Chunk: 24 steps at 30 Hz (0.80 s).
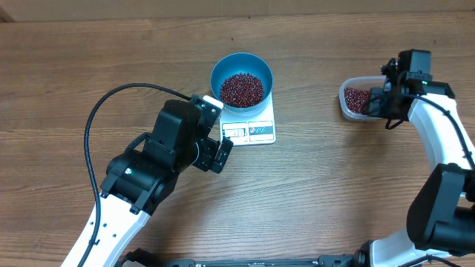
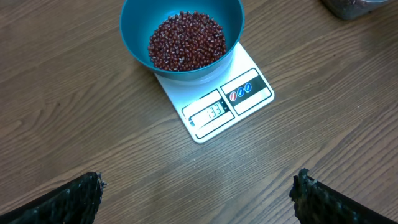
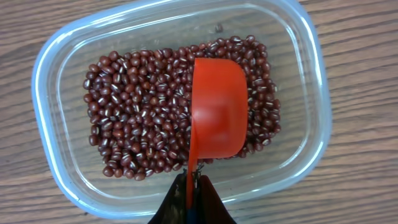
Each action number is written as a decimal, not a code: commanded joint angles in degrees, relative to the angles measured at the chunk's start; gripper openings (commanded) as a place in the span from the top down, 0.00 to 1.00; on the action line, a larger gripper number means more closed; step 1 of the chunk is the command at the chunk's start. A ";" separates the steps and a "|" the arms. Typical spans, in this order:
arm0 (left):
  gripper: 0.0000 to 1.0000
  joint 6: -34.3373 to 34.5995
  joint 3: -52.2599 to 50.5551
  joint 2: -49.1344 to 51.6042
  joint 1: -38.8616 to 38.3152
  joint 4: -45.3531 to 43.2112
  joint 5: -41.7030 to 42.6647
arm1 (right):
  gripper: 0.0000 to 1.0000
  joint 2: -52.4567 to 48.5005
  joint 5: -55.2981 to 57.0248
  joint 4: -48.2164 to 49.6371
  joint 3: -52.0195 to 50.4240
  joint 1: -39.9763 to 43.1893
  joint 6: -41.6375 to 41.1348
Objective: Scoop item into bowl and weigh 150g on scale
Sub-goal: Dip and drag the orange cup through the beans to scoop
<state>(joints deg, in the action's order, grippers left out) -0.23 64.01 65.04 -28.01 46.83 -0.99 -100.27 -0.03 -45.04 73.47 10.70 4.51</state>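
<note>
Nearest to us the left arm [image 1: 141, 174] hangs well above the counter [image 1: 334, 185], and the left jaws stand wide apart, holding nothing. We judge it is parked there so that its camera looks straight at the scale [image 2: 249, 68] and stays clear of the weighing. The scale sits just beyond it with its display [image 2: 211, 112] turned towards us. The digits seem to read a little under the target, so more is wanted. The blue bowl [image 2: 134, 31] stands on the back part of the scale, leaving the display uncovered, and holds a heap of beans [image 2: 186, 40]. Farthest off, well apart to the right, lies the clear tub [image 3: 56, 74] with the rest of the beans [image 3: 137, 112]. The right jaws are clamped together on the thin handle of a red scoop [image 3: 217, 109], whose cup lies over that heap, we judge for one more small helping. No beans show on its red face
</note>
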 commanded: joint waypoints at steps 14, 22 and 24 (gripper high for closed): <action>0.01 -0.90 0.76 -0.55 0.35 -0.11 0.83 | 0.96 -1.77 -17.79 0.28 -0.72 0.63 5.44; 0.01 -0.87 0.76 -0.55 0.35 -0.11 0.83 | 0.96 -2.23 -21.14 0.24 -0.72 1.25 7.54; 0.00 -0.87 0.76 -0.55 0.35 -0.11 0.83 | 0.96 -2.97 -21.40 0.09 -0.72 2.16 7.54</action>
<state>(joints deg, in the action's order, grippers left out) -0.23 64.01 65.04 -28.01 46.83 -0.99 -101.89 -18.55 -45.04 73.43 11.73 11.25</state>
